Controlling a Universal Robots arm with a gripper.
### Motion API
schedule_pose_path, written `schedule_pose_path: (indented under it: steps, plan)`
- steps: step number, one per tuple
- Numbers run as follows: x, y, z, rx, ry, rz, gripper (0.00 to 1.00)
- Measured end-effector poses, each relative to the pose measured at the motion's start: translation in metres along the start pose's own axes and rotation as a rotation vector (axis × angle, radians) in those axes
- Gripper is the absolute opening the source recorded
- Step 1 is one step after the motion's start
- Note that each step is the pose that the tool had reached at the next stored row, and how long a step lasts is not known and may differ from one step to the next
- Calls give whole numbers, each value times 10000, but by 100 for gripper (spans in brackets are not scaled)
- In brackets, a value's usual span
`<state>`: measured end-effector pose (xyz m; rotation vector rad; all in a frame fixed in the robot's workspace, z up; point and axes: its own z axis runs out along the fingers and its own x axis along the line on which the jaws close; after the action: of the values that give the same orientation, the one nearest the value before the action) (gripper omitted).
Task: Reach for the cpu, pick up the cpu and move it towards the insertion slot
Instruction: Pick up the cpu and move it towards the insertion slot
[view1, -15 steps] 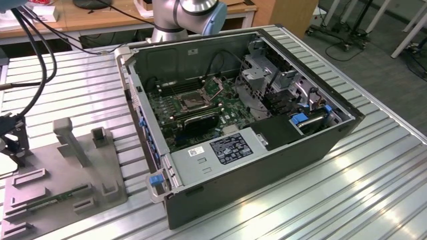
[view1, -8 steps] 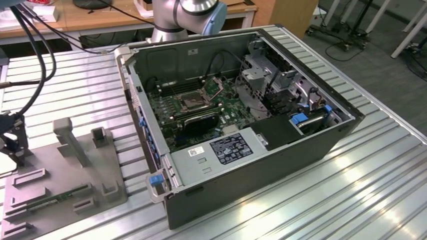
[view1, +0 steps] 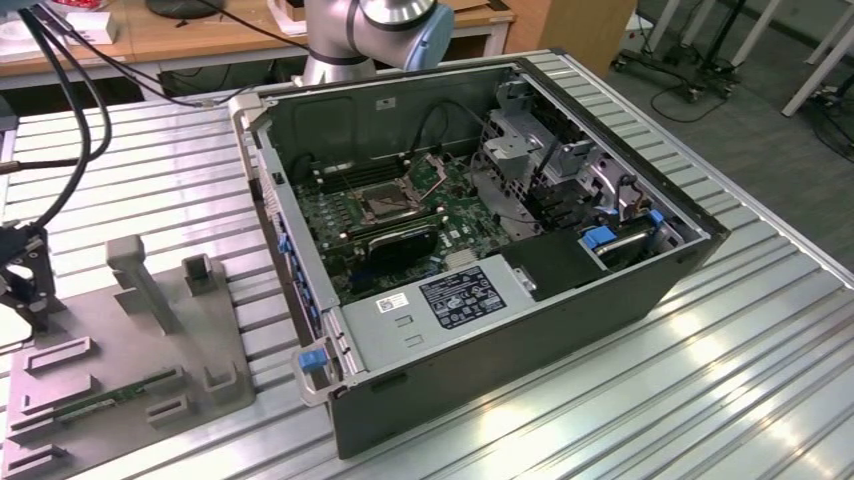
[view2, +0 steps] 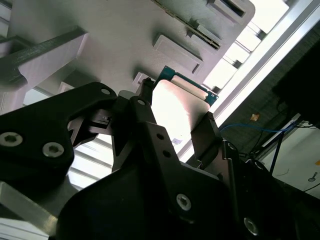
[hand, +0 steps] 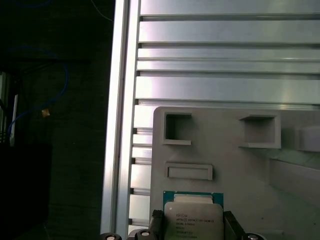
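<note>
The cpu (hand: 193, 212), a small square chip with a pale metal face and green edge, sits between the two black fingers of my gripper (hand: 193, 226). In the second wrist view the fingers (view2: 206, 131) press against opposite edges of the cpu (view2: 175, 100), just above the grey fixture plate (view2: 115, 35). In the exterior view my gripper (view1: 24, 290) is at the far left, over that plate (view1: 134, 345). The insertion slot (view1: 379, 205), a square socket with a shiny frame, lies on the motherboard inside the open computer case (view1: 534, 330), well to the exterior view's right of the gripper.
The grey plate carries upright holders (view1: 140, 280) and a thin green circuit strip (view1: 114, 395). Black cables (view1: 60, 120) hang above the gripper. The case's raised walls surround the motherboard. The ribbed metal table (view1: 747, 380) ends in an edge rail (hand: 120, 125) close to the cpu.
</note>
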<state>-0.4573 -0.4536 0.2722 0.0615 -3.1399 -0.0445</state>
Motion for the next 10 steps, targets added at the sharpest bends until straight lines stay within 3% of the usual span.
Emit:
schedule_pose_path:
  steps: [10]
  plan:
    - [0,1,-23,20,1,0,55]
